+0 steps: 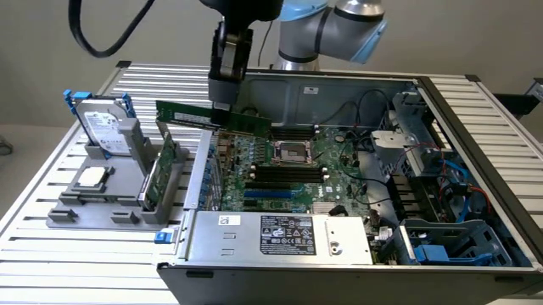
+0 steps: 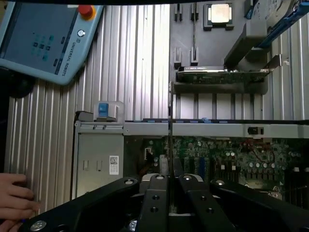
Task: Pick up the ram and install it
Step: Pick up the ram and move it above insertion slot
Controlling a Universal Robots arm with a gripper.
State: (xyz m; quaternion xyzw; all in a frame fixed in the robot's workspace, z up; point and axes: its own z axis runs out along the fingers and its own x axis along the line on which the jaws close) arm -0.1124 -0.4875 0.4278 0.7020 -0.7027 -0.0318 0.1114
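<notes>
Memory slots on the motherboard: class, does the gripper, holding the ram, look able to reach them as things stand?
Probably yes. The gripper holds the ram above the open case, and the memory slots lie uncovered, with the cables off toward the exterior view's right.

The ram [image 1: 182,114] was a long, narrow, thin dark-green board with a row of black chips along its face. It hung in the air, standing on its long edge and nearly level, its end towards the exterior view's right dipping slightly. The pincer [image 1: 221,121] clamped it from above near the middle. It hovered over the wall of the open computer case [image 1: 335,95] on the exterior view's left, touching nothing below. In the wrist view the ram [image 2: 170,130] showed edge-on as a thin line.
</notes>
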